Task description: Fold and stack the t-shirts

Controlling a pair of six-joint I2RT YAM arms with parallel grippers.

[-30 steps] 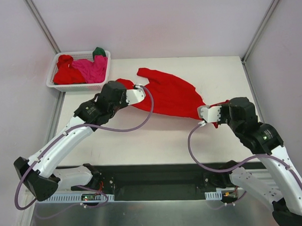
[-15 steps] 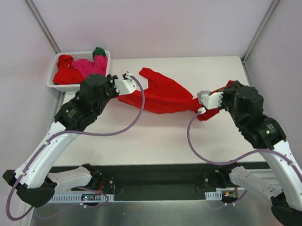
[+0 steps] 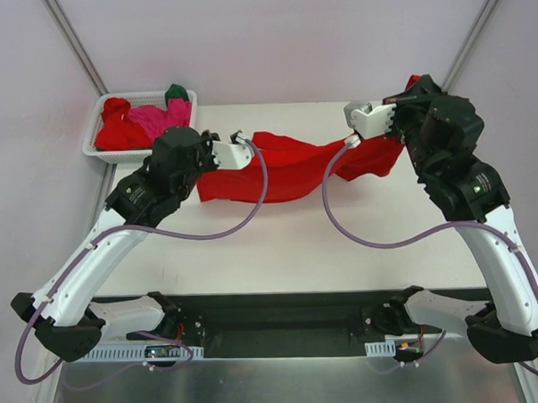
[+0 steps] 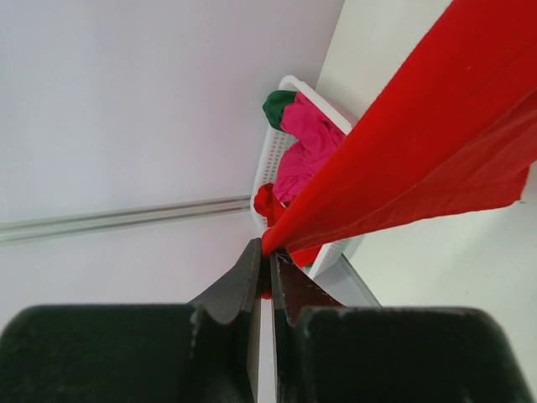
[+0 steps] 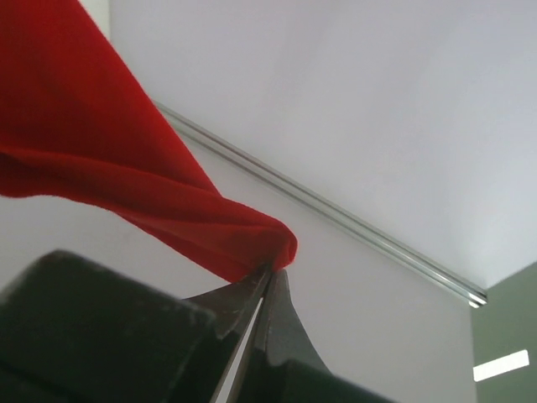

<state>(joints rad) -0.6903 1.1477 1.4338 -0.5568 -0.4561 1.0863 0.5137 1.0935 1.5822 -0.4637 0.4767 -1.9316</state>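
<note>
White walls enclose a pale table [image 3: 280, 246], with metal rails running up the corners.

Both arms reach out over the far half of the table, the left arm [image 3: 119, 248] bending in from the left and the right arm [image 3: 465, 193] rising on the right.

Between them hangs a red shirt [image 3: 290, 169], stretched across the middle of the table near its far edge. It is strung from one claw to the other and sags in the middle. One end bunches at the right arm, and a bit of red shows above that arm's wrist. Whether the lower hem touches the table cannot be told.

At the far left corner sits a white basket [image 3: 95, 142]. It holds three more shirts: a red one [image 3: 118, 128] on the left, a pink one [image 3: 163, 121] beside it, and a green one [image 3: 177, 92] at the back edge.

The left claw [image 4: 267, 250] is pinched tight on a corner of the hanging red shirt, its black fingers [image 4: 243, 277] nearly meeting. The right claw [image 5: 267, 273] is likewise clamped on a fold of the same shirt, the cloth curling over its tips.
</note>
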